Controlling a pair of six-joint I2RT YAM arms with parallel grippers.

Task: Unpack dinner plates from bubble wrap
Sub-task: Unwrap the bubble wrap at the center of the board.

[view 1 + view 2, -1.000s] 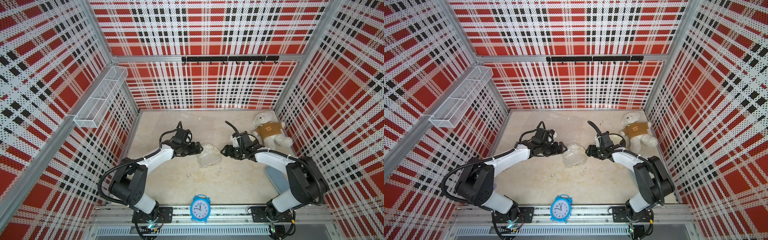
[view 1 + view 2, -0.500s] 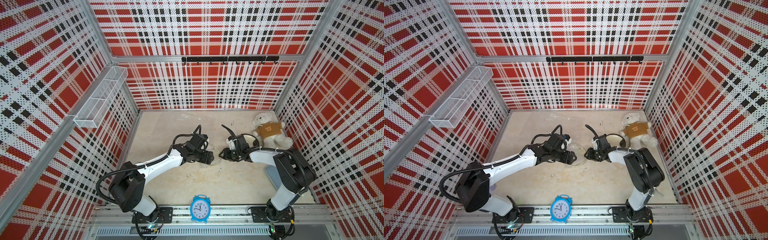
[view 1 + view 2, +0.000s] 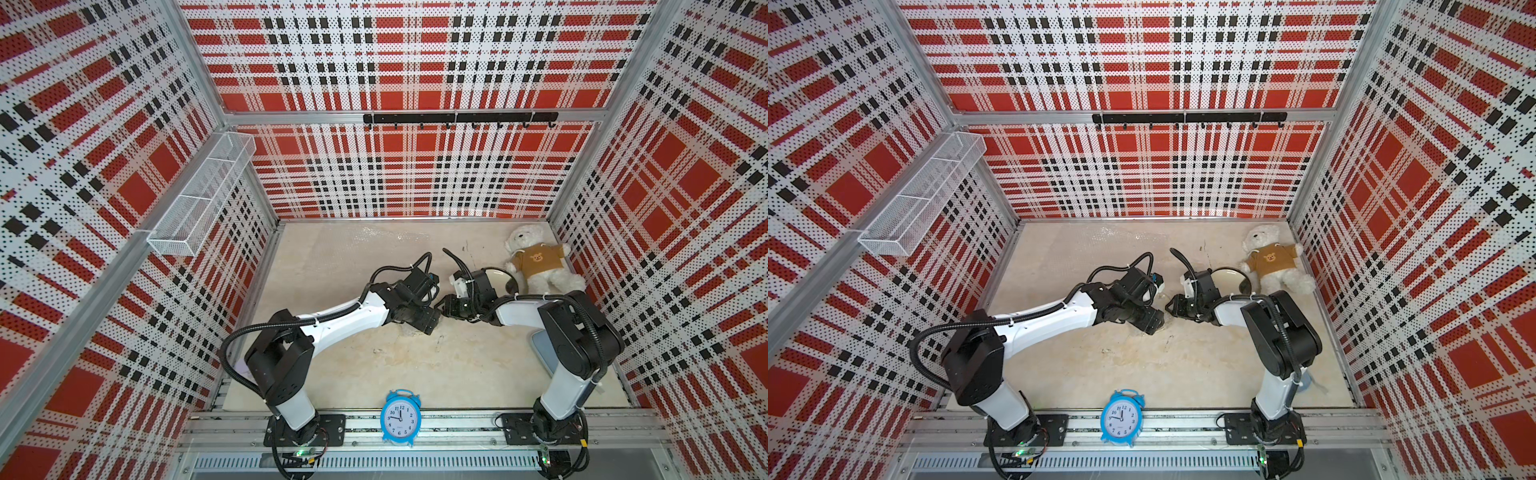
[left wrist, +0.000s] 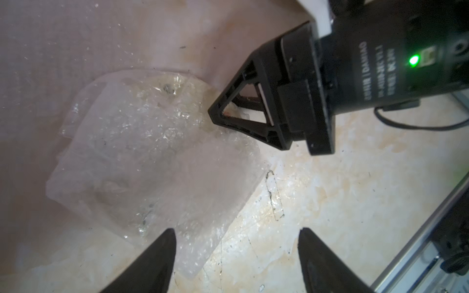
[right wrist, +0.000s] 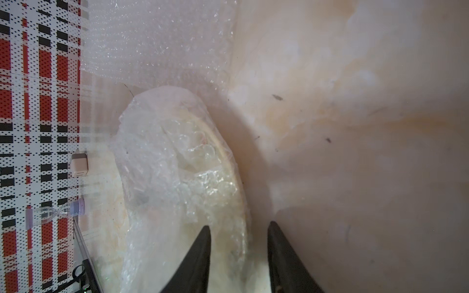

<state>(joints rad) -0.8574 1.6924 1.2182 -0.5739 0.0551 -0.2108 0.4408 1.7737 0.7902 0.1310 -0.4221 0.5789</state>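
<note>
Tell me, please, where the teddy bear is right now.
In both top views the teddy bear lies in the far right corner of the workspace, right beside an unwrapped plate just past the right arm.

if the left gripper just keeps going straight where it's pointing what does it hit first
Probably the bundle of bubble wrap lying just ahead of the left gripper; the right gripper is beyond it. Its height above the bundle is unclear.

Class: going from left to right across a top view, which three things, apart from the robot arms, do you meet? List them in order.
wire basket → blue alarm clock → teddy bear
</note>
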